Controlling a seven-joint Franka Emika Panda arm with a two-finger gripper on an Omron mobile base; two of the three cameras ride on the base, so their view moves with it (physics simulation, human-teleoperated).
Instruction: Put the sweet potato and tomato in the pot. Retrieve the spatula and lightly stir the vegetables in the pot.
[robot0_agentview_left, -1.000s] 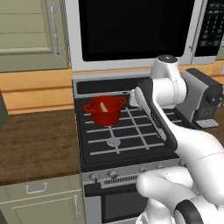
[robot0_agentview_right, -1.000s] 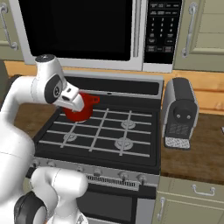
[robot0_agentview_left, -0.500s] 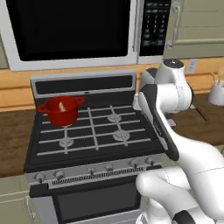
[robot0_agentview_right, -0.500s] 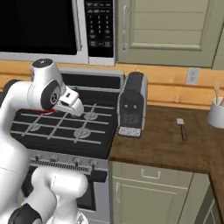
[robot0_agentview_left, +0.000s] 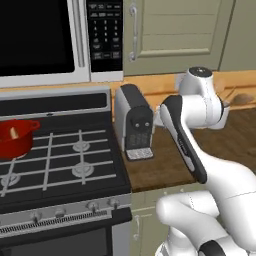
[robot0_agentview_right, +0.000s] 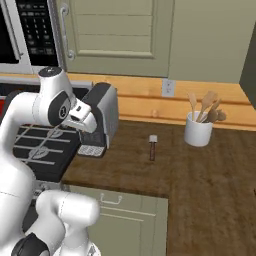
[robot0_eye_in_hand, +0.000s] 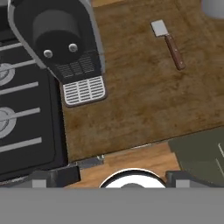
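The slim spatula with its flat grey blade and dark brown handle (robot0_agentview_right: 152, 147) lies flat on the brown wooden surface (robot0_agentview_right: 200, 175), right of the dark coffee machine (robot0_agentview_right: 100, 117). The hand (robot0_agentview_right: 85, 118) hangs spread and empty, probably in front of that machine. A thin, flat handle could slip the fingers; swinging low risks clipping the machine.

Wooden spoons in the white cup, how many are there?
3 or so wooden utensils stand in the white holder on the counter, right of the spatula; more may hide behind.
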